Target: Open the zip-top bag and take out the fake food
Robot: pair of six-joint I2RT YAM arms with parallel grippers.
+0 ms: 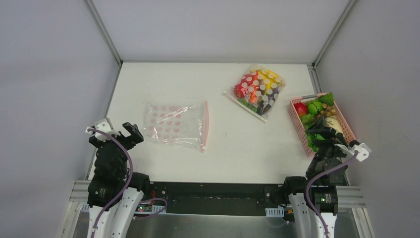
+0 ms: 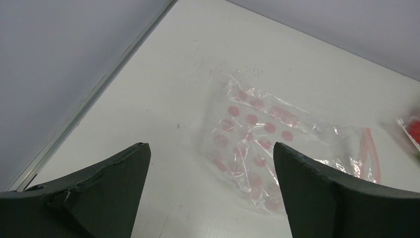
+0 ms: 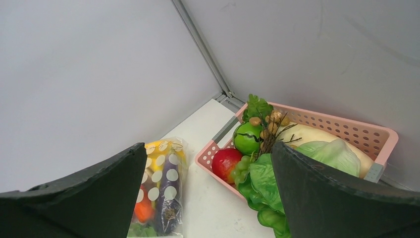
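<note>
The left end effector (image 2: 210, 147) hangs high over the near left part of the white bench (image 1: 233, 148), its two dark fingers (image 2: 114, 183) spread wide with nothing between them. Just ahead of it and a little to its right, apart from the fingers, the zip-top bag (image 1: 174, 124) lies flat and crumpled on the bench. The bag's pink zip strip (image 1: 205, 126) runs along the edge that is farthest from this end effector.

The right end effector (image 3: 209, 145) is also spread wide and grips nothing. It stands at the near end of a pink basket (image 3: 346, 130) that sits against the right-hand wall. The fake food fills this basket, straight ahead of the fingers and slightly to their right: a red apple (image 3: 225, 163), a round green fruit (image 3: 247, 138), green grapes (image 3: 241, 168), a long white radish (image 3: 307, 135) and leafy lettuce (image 3: 265, 181).

Ahead and to the left of the right end effector, beside the basket but not touching it, lies a second clear bag with white dots (image 1: 259, 90), packed with red, orange, yellow and purple items. It is well apart from the left end effector.
</note>
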